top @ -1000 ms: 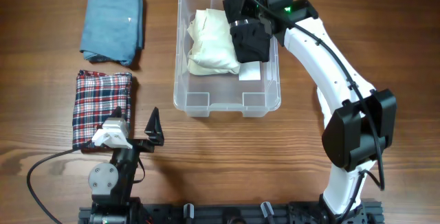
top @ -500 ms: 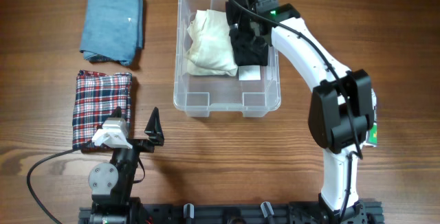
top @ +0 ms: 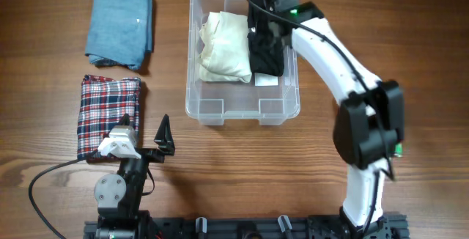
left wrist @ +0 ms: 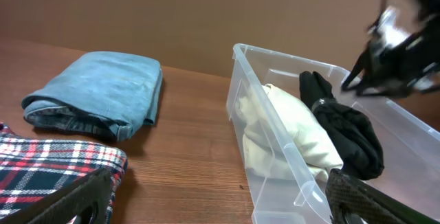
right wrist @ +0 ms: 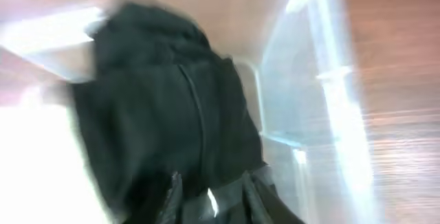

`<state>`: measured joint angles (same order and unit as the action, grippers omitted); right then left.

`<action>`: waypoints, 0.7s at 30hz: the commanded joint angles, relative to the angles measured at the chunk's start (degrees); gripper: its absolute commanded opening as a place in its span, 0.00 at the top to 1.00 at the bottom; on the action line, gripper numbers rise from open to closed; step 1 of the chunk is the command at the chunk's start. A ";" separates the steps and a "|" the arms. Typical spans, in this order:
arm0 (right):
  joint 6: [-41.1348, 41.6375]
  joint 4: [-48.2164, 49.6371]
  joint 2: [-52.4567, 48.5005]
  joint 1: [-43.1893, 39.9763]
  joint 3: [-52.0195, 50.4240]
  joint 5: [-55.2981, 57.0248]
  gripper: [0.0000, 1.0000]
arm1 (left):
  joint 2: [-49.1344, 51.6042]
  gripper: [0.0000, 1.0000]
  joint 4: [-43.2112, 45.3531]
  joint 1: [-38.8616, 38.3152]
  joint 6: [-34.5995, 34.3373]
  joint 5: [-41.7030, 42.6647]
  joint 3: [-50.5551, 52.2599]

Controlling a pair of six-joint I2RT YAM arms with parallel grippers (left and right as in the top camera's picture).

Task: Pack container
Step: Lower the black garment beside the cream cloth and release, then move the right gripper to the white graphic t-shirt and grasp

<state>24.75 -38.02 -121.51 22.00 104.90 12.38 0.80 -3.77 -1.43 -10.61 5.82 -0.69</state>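
The clear plastic container (top: 242, 114) stands at the table's far centre, also in the left wrist view (left wrist: 275, 157). Inside lie a cream garment (top: 223, 48) on the left and a black garment (top: 267, 52) along the right wall, above the white label (top: 267, 79). My right gripper (top: 262, 19) hovers over the bin's far end, just above the black garment (right wrist: 158, 93), and is only partly open, still opening; its view is blurred. In the left wrist view it (left wrist: 364, 56) is off the garment (left wrist: 347, 131). My left gripper (top: 143, 140) is open and empty near the front edge.
A folded blue denim piece (top: 119, 30) lies at the far left. A folded red plaid shirt (top: 108, 114) lies in front of it, right beside the left gripper. Bare wood lies between these and the container.
The right gripper has laid the black garment down along the bin's right side. The left arm has not moved.
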 commanded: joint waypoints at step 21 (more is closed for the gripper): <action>30.16 -52.17 34.86 -33.42 -5.75 8.52 0.00 | -0.31 0.00 -0.13 0.33 -0.13 -0.33 0.35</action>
<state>45.98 -90.11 -88.47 -8.32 103.04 20.12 0.80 -3.77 -1.43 -10.61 5.82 -0.69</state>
